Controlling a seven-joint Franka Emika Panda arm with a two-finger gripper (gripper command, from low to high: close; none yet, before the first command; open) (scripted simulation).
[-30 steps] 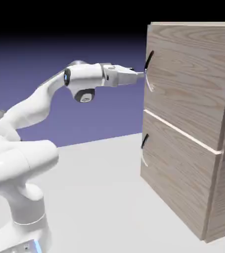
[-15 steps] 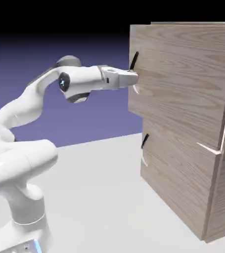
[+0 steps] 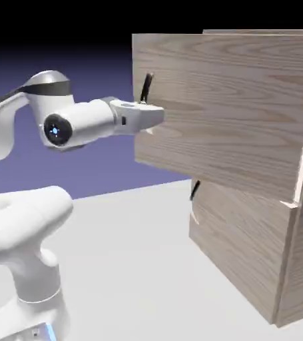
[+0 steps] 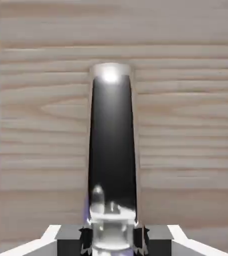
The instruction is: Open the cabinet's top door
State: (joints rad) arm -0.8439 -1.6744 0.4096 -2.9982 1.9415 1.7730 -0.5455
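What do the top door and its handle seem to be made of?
The top door looks like light, matte wood: grain lines run across it in both views. Its handle looks like glossy black metal or plastic, judging by the bright highlight near its end; which one is unclear. The gripper is shut on it.

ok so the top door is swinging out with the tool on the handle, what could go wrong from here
1. The tool grips only the middle part of the thin black handle; as the top door swings and the pull angle changes, the bar may slip out.
2. The arm is already folded back toward its base in the exterior view, so it may run short of room to pull further.
3. The cabinet could shift on the table if the pull drags sideways.
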